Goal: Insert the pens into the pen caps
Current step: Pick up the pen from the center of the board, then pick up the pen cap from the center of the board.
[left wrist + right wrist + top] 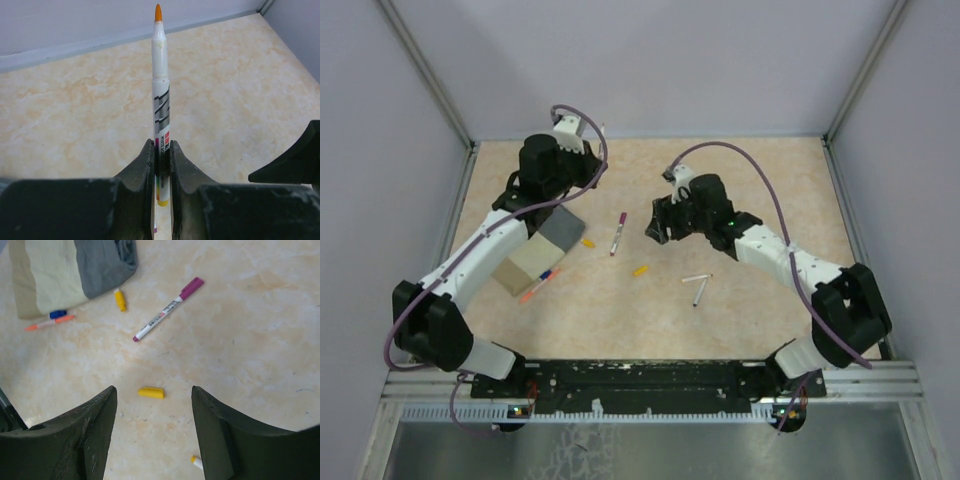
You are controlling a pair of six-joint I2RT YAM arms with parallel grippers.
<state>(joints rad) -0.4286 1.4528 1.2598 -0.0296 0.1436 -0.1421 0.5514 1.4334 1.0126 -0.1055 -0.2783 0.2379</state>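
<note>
Left gripper (162, 155) clamps orange-tipped pen (160, 90), tip pointing away. Right gripper (153, 390), jaws spread, hovers above yellow cap (151, 392); magenta-capped pen (167, 310) and grey-and-beige cloth pouch lie beyond.

The marbled table (650, 320) bears a cloth pouch, a magenta pen (167, 310) and seemingly two yellow caps (151, 392).

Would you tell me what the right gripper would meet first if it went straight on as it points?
Most likely the table near the magenta pen, though depth is unclear and it might land on the pen itself.
</note>
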